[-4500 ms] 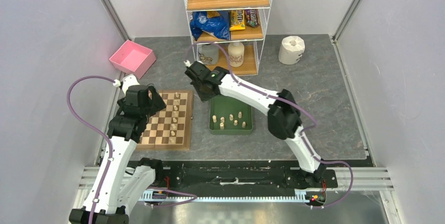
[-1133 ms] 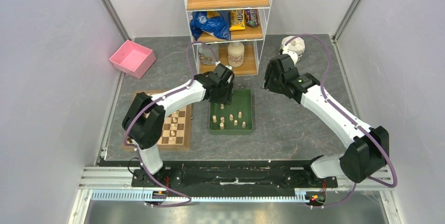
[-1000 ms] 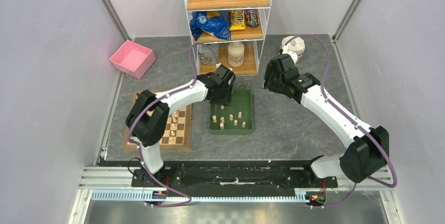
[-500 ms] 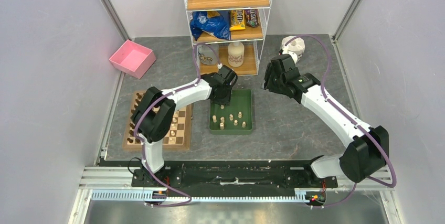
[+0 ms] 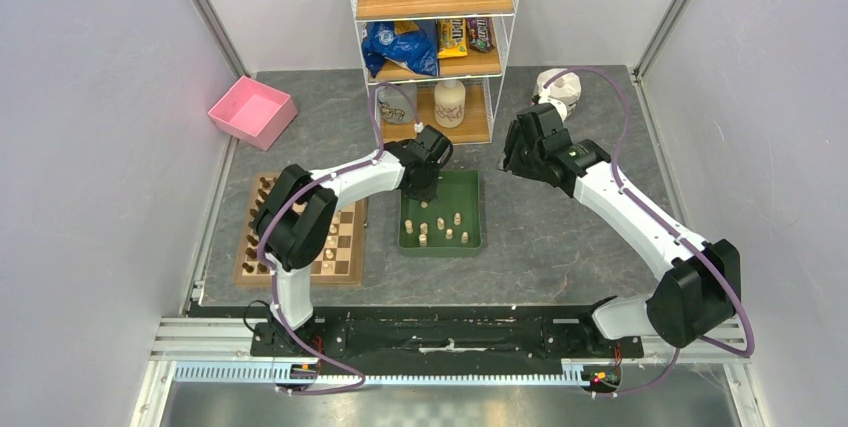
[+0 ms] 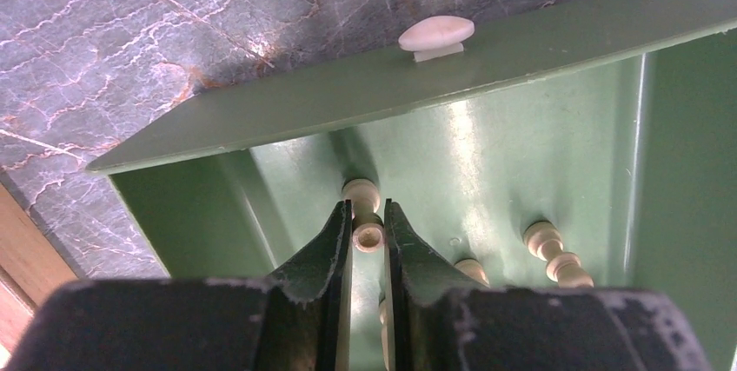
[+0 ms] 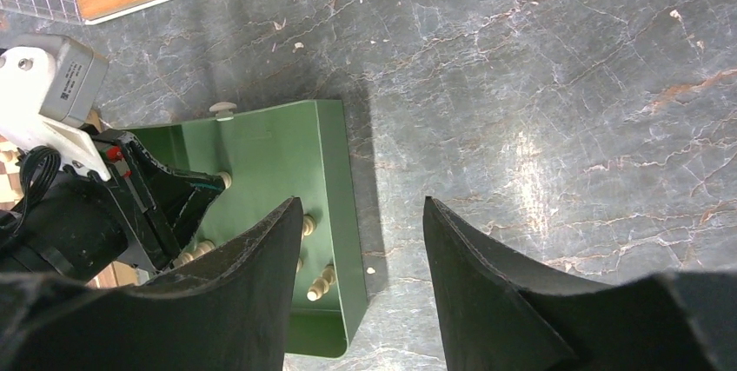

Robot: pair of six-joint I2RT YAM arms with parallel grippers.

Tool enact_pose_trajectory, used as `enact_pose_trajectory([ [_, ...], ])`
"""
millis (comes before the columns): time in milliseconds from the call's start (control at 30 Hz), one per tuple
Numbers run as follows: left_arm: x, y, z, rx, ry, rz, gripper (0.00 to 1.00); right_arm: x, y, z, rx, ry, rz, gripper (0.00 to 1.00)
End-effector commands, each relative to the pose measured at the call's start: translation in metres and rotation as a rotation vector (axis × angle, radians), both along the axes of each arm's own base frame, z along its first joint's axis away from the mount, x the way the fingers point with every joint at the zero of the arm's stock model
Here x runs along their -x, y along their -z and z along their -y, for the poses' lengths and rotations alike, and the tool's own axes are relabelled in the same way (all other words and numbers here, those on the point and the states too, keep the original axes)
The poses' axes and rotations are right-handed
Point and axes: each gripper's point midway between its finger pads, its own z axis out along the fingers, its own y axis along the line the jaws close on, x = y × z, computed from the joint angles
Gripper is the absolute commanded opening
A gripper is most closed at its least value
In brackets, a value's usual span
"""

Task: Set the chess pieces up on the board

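Observation:
The board (image 5: 300, 280) lies left of the green tray (image 5: 466, 191), with cream and dark chess pieces (image 5: 330, 247) standing on it. Several cream pieces (image 5: 441, 228) are in the tray. My left gripper (image 5: 418, 190) reaches down into the tray's far left corner. In the left wrist view the left gripper (image 6: 368, 212) is shut on a cream piece (image 6: 361, 190), its head pinched between both fingers inside the tray (image 6: 391, 84). My right gripper (image 5: 515, 162) hovers open, right of the tray. In its wrist view the right gripper (image 7: 362, 204) holds nothing above the tray's right wall (image 7: 335, 180).
A wire shelf rack (image 5: 435, 47) with snacks and jars stands behind the tray. A pink bin (image 5: 252, 110) sits at the back left and a paper roll (image 5: 556, 94) at the back right. A white knob (image 6: 436, 34) pokes over the tray's far rim.
The left arm swung from the board to the tray's far corner and its jaws closed on a cream piece. The right arm moved off the tray to the right and now stays still.

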Motion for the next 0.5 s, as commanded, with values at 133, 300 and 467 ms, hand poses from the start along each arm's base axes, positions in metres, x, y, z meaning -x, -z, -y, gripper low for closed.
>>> enact_pose_trajectory([
  [133, -0.007, -0.048, 0.005, 0.048, -0.017, 0.079, 0.02, -0.005, -0.001, -0.002, -0.02, 0.008, 0.011, 0.61],
  [300, -0.006, -0.123, -0.013, 0.095, -0.05, 0.218, 0.02, -0.005, 0.0, -0.002, -0.02, 0.006, 0.009, 0.61],
  [467, -0.009, -0.145, -0.065, 0.075, -0.17, 0.256, 0.02, -0.006, 0.002, -0.006, -0.037, 0.001, 0.0, 0.61],
])
